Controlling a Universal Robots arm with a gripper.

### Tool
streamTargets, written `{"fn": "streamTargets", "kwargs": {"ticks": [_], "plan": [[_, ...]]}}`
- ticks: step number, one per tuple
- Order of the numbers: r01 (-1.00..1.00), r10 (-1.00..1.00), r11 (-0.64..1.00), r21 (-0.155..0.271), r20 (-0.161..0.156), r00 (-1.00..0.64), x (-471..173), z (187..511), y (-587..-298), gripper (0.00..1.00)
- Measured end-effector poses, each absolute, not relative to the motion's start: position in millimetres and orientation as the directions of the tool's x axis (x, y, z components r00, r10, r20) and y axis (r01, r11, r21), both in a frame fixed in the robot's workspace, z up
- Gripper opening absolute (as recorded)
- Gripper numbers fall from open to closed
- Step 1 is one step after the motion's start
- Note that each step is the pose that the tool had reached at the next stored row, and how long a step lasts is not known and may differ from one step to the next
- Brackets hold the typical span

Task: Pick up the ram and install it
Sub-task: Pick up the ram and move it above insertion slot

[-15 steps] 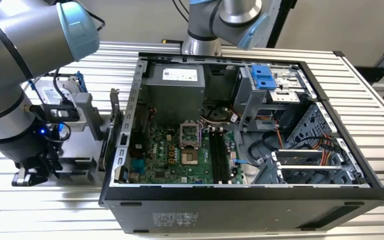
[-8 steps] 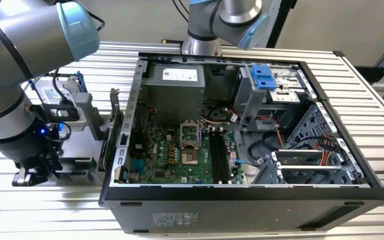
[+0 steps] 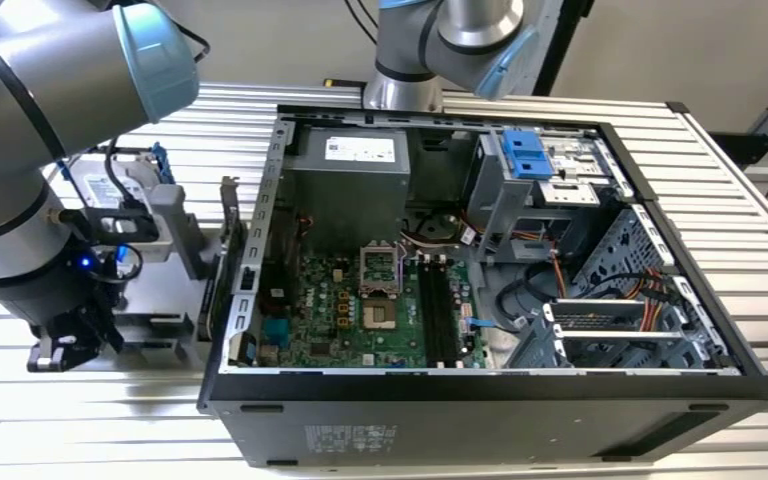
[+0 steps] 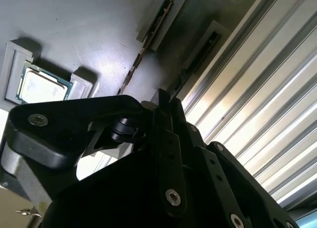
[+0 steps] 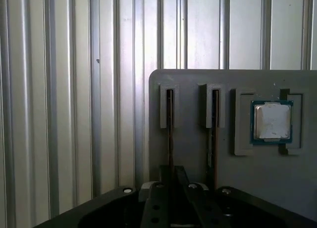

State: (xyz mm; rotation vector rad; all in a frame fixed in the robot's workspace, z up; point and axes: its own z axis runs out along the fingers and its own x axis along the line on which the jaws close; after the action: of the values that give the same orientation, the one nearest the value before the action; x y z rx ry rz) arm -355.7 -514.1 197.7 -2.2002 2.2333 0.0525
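We see the pincer nearly closed, seemingly clamping the ram just ahead; the processor chip sits off beside.

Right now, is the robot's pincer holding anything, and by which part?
It looks like the pincer is pinching the ram by its middle, squeezing its flat sides. The ram stands in its slot in the grey holder, not lifted out.

In the first wrist view, two ram sticks and one processor chip are counted on one grey tray. In the exterior view, one open computer case and one motherboard are counted.
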Motion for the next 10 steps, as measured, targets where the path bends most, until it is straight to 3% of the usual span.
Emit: {"fn": "streamTargets", "kwargs": {"ticks": [10], "plan": [[-1.0, -1.0, 0.009, 0.019, -0.028, -0.01, -355.7, 197.7, -514.1, 0.0]]}}
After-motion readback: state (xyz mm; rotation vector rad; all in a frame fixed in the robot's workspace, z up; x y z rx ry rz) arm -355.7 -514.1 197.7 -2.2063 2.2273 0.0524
